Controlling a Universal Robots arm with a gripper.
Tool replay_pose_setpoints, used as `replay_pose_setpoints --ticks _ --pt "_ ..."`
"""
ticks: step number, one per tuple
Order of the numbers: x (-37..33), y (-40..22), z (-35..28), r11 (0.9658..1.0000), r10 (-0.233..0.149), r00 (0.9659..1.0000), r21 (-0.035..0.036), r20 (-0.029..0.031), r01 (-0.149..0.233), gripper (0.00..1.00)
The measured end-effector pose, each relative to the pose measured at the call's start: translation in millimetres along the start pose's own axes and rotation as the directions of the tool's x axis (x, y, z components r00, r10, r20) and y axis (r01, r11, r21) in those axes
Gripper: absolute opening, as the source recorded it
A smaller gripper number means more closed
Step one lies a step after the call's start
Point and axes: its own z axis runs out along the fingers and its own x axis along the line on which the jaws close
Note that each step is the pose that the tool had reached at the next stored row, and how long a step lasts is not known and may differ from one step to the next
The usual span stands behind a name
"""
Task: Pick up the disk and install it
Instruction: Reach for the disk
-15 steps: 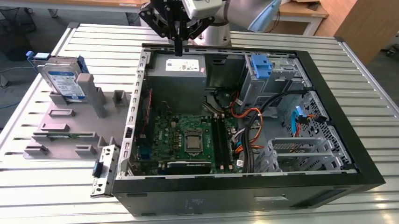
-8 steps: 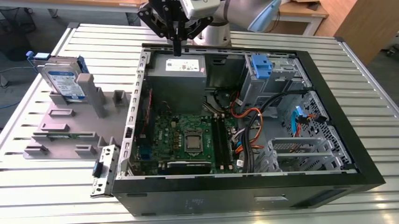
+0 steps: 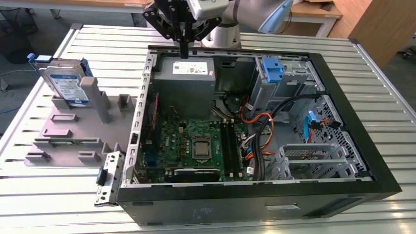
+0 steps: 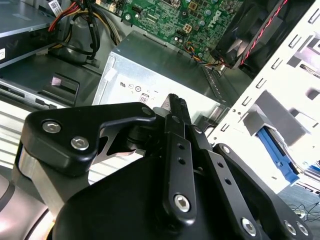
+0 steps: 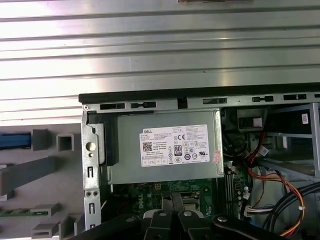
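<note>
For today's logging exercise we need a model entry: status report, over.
Gripper above power supply, fingers shut, empty. Disk upright in grey fixture, exterior view's left, not gripped. Case wall between them.

A silver ribbed aluminium table (image 3: 383, 97) spans the exterior view. Beyond it, a light brown wooden cabinet (image 3: 383, 24) stands at the exterior view's right, with grey floor (image 3: 65, 22) at its left.

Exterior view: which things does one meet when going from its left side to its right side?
The disk, standing upright → grey power supply box → blue bracket → metal drive cage.
</note>
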Motion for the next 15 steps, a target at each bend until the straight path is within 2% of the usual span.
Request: replay_pose_setpoints --ticks 7,15 --pt "2.4 -0.2 -0.1 1.0000 0.000 1.0000 0.0000 0.0000 0.000 0.11" --pt "8.9 -0.7 -0.3 1.0000 0.000 1.0000 0.0000 0.0000 0.000 0.11"
